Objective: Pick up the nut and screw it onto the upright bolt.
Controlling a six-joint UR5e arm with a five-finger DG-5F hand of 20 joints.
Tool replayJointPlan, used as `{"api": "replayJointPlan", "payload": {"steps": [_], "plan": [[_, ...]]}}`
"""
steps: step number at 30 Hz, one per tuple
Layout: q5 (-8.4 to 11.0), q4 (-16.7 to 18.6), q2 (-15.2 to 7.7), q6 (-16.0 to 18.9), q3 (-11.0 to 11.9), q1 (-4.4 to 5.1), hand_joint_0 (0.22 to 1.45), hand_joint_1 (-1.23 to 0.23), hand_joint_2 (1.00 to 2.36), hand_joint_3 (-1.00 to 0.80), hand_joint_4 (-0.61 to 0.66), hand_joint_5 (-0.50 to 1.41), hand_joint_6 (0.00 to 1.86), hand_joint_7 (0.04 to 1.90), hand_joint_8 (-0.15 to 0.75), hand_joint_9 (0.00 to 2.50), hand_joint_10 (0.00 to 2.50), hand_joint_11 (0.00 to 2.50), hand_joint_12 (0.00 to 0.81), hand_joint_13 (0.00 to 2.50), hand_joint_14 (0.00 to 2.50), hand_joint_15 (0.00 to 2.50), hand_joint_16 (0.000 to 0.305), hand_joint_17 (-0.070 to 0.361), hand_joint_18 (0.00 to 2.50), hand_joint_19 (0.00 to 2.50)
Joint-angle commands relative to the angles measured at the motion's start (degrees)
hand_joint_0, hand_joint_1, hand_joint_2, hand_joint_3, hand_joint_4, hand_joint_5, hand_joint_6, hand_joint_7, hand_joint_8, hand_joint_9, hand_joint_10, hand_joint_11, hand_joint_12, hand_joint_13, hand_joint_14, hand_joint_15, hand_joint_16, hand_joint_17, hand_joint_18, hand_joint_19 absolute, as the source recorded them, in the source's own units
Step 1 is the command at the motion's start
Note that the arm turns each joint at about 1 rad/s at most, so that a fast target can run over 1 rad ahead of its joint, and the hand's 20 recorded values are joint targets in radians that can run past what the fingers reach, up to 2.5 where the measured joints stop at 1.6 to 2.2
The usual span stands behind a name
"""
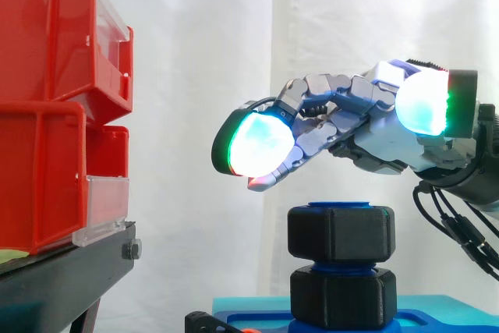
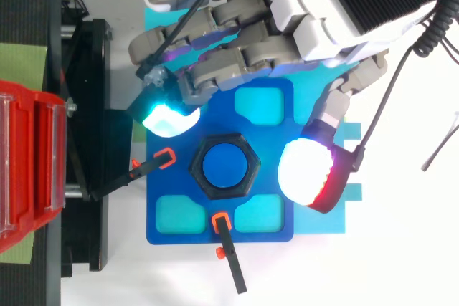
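Fingers (image 1: 335, 87) loosely bent and spread, holding nothing | side view: hand (image 1: 382, 138) hovers just above black hexagonal plastic nut (image 1: 340, 233), not touching | top view: nut rings round blue upright bolt (image 2: 223, 165) at centre of blue plastic base plate (image 2: 262, 137); glowing pads (image 2: 168, 120) flank it left and right; red plastic bins (image 2: 29, 163) far left.

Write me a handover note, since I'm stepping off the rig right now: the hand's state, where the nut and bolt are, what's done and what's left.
Hand: open, fingers relaxed and holding nothing, hovering just above the nut and apart from it.
Nut: black hex, already on the upright blue bolt at its top end. The bolt's tip shows just above it.
Below: a second black hex piece sits at the bolt's foot on the blue base plate, with a gap of bare bolt between the two.
Done: nut picked up and placed on the bolt.
Left: probably more turns. How far it is threaded can't be told.
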Motion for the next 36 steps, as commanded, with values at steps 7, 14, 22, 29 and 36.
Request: {"api": "replayJointPlan", "payload": {"steps": [7,14,22,29,36], "plan": [[0.28,0.05,-0.44,0.09,-0.09,0.62,0.46,-0.19,1.0,-0.5,0.22,-0.16,0.5,0.73,0.262,0.61,0.0,0.0,0.34,0.32,0.0,0.0,0.037,0.084,0.0,0.0],[1.77,-1.18,-0.44,0.01,-3.34,1.06,0.46,-0.19,1.0,-0.5,0.23,-0.16,0.5,0.78,0.269,0.61,0.0,0.0,0.341,0.32,0.0,0.0,0.037,0.084,0.0,0.0],[3.27,1.46,-0.44,0.36,-3.78,1.06,0.46,-0.18,1.0,-0.5,0.26,-0.14,0.5,0.87,0.274,0.61,0.0,0.0,0.338,0.32,0.0,0.0,0.036,0.082,0.0,0.0],[3.18,1.46,-0.44,0.36,-3.78,1.15,0.47,-0.18,1.0,-0.5,0.27,-0.1,0.5,1.13,0.291,0.65,0.0,0.0,0.322,0.36,0.0,0.0,0.033,0.074,0.0,0.0],[3.09,1.81,-0.53,0.36,-3.78,0.8,0.48,-0.2,1.0,-0.5,0.25,-0.06,0.5,1.39,0.3,0.73,0.0,0.0,0.303,0.42,0.0,0.0,0.029,0.064,0.05,0.0]]}}
